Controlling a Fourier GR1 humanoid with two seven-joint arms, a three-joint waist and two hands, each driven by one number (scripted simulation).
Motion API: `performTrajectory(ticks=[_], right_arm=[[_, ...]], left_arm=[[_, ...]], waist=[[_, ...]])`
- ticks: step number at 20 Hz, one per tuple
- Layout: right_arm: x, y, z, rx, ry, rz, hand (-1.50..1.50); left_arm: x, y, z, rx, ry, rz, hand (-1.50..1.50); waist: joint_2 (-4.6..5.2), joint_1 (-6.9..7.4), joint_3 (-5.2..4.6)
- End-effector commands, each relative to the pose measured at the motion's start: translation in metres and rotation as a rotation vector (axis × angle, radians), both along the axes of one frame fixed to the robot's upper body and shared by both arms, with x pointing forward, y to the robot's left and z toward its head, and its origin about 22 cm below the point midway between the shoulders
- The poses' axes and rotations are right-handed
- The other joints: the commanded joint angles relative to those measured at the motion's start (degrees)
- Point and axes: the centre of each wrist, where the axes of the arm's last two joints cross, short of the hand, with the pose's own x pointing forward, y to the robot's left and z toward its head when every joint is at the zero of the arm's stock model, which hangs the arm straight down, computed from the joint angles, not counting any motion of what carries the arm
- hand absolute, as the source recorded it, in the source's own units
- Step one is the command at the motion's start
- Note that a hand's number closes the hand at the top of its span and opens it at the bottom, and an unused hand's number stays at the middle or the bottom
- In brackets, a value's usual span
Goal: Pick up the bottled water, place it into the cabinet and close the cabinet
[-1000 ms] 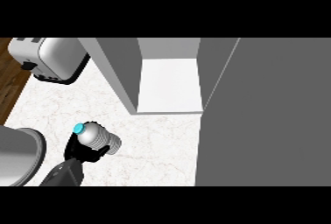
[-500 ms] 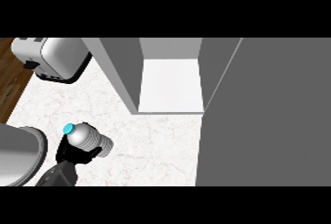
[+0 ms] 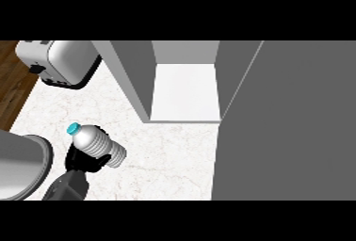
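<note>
Here the left hand (image 3: 84,161) has its fingers curled round the lower body of the bottled water (image 3: 96,143), which lies tilted above them, its blue cap pointing up and to the left over the marble counter (image 3: 167,155). Beyond the fingers to the right stands the open cabinet (image 3: 182,92); the toaster (image 3: 61,61) sits well above them.

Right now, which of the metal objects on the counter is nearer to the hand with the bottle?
The rounded grey metal pot, beside the left hand, not the silver toaster.
</note>
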Motion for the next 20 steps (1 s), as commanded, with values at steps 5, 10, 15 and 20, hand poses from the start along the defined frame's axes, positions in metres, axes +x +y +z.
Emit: performTrajectory(ticks=[5,10,15,20], right_arm=[[-0.003,0.006,-0.005,0.023,0.025,0.007,-1.50],[0.005,0.001,-0.006,0.040,0.009,0.010,-1.50],[0.009,0.008,0.004,0.019,0.002,0.025,-1.50],[0.002,0.016,0.014,0.033,-0.003,0.032,-1.50]], left_arm=[[0.018,-0.056,0.052,0.016,-0.053,-0.071,1.50],[0.018,-0.072,0.084,0.050,-0.118,-0.065,1.50],[0.026,-0.118,0.124,0.082,-0.153,-0.075,1.50],[0.046,-0.156,0.160,0.156,-0.146,-0.055,1.50]], waist=[[-0.18,0.06,0.05],[0.09,-0.31,-0.02],[0.12,-0.44,-0.04],[0.15,-0.74,-0.05]])
